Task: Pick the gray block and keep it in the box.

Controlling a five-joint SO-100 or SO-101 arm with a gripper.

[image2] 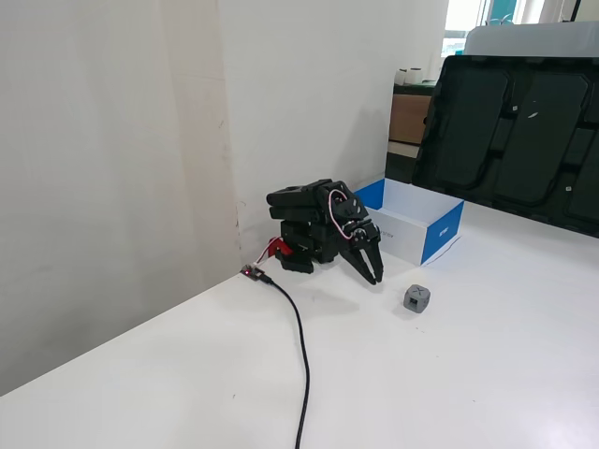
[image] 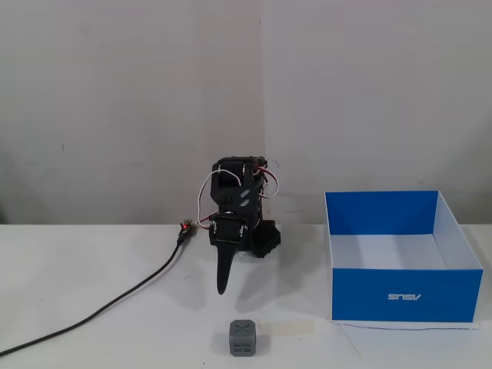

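Note:
The gray block (image: 242, 337) is a small dark-gray cube with X-patterned faces, lying on the white table near the front edge in a fixed view; it also shows in the other fixed view (image2: 416, 298). The box (image: 400, 294) has blue walls, a white inside and a small white logo, and stands to the right of the block; it shows behind the arm in the other fixed view (image2: 440, 230). My gripper (image: 222, 288) is shut and empty, pointing down toward the table, folded against the arm, apart from the block; it also shows in the other fixed view (image2: 376, 279).
A black cable (image: 115, 302) runs from the arm's base across the table to the left front, also seen in the other fixed view (image2: 301, 346). A wall stands right behind the arm. Black panels (image2: 524, 140) stand at the table's far side.

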